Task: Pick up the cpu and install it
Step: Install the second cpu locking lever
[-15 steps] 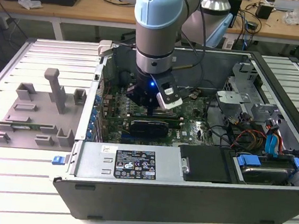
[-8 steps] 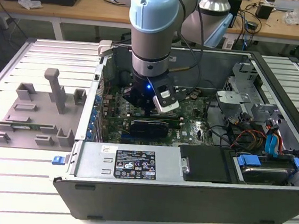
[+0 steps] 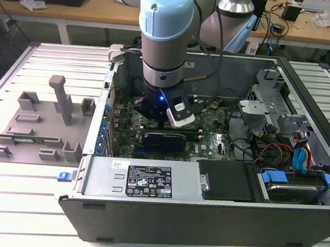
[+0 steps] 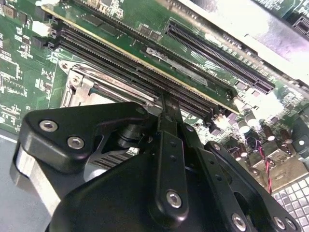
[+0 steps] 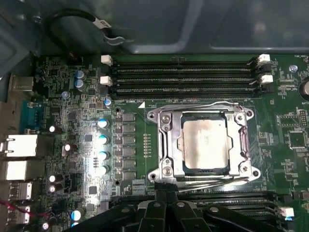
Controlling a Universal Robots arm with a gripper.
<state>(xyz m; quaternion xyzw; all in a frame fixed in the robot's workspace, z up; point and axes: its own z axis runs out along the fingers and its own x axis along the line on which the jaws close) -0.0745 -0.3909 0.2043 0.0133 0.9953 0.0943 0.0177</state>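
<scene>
First wrist view — shiny silver square cpu [image 5: 204, 143] seated in its socket frame [image 5: 165, 145] — end effector [image 5: 166, 203] state unclear.

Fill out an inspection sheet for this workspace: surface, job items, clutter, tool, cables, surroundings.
Surface: slatted metal table carrying an open computer case.
Job's things: cpu, shiny silver top, lies inside the socket frame on the motherboard.
Clutter: grey fixture tray on the table, at the exterior view's left of the case.
Tool: tool hangs low over the motherboard at the socket frame's edge, apart from the cpu; holds nothing visible.
Cables: black cable looped above the memory slots; orange and blue wires inside the case.
Surroundings: wooden bench behind the table.
</scene>
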